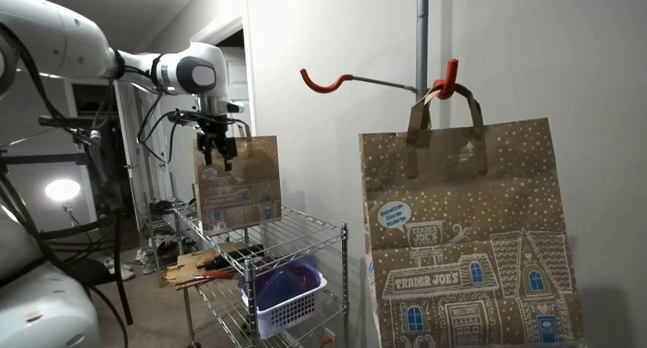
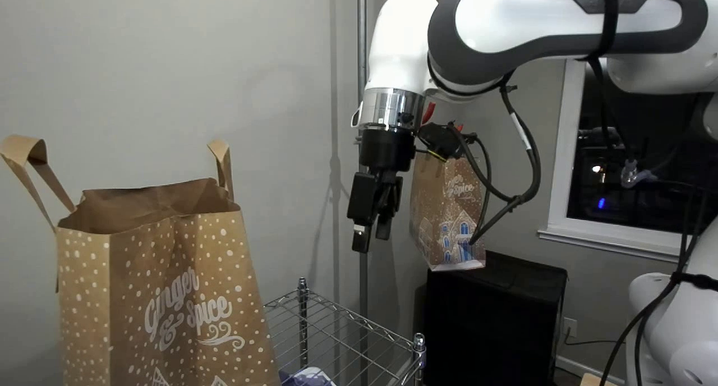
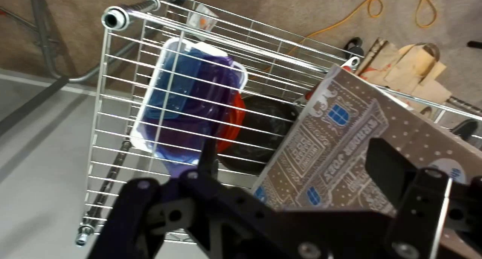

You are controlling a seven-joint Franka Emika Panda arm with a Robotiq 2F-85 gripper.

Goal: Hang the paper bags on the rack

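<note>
- The rack (image 1: 422, 39) stands upright, its long axis vertical.
- The cart (image 1: 345, 267) stands near the rack.
- The hanging bag (image 1: 465, 206) is on the rack: its handle goes over a red hook (image 1: 448, 82), its long axis is slightly tilted from vertical, and its printed front shows in an exterior view.
- The standing bag (image 2: 160, 285) is upright on the top shelf of the cart, handles upward. In an exterior view its mouth is open; the bottom inside I cannot see.
- The basket (image 1: 290, 317) on a lower shelf holds blue and purple plastic things (image 1: 283, 287).
- The gripper (image 1: 218, 164) points down above the cart, and its jaws are spread.
- The side hook (image 1: 321, 90) has its tip upward.
</note>
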